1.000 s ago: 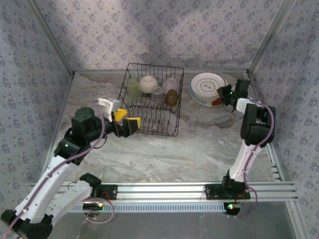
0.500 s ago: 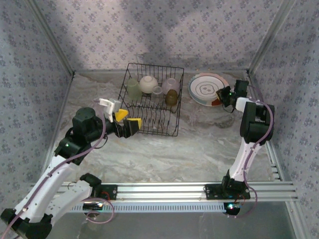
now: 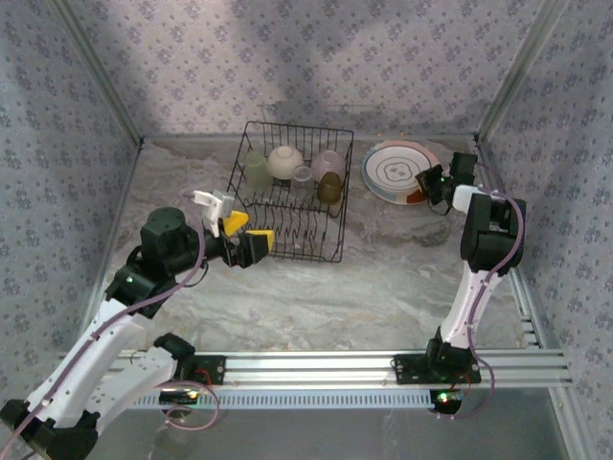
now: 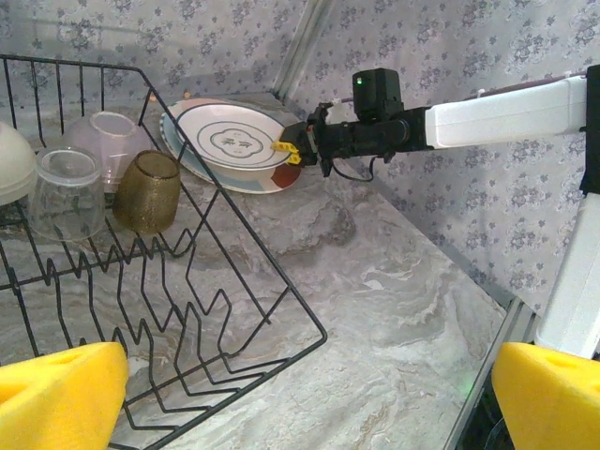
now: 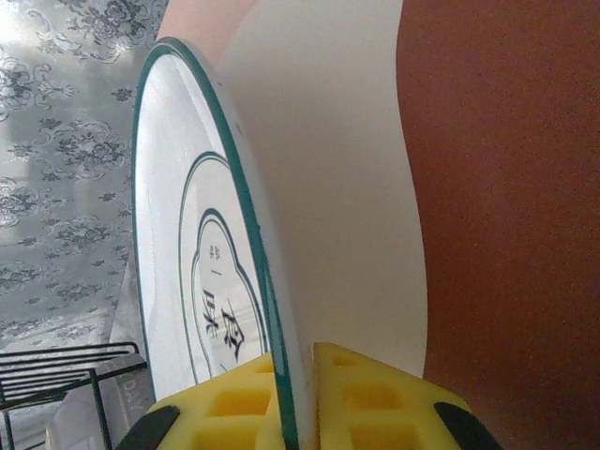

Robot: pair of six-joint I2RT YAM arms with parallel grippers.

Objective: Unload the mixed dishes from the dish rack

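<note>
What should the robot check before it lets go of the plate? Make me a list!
1. Right hand pinches the green-rimmed plate by its edge: ok.
2. Green-rimmed plate sits above the orange-red rimmed plate: ok.
3. Green-rimmed plate lies all the way down on it: cannot tell.
4. Left hand is open and far from the plates: ok.
5. Dish rack is unloaded: not ok, an amber cup and a lavender bowl are inside.

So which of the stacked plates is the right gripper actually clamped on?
The green-striped plate on top: the right gripper pinches its rim between both fingers, while the orange-red-rimmed plate sits beneath it, ungripped.
</note>
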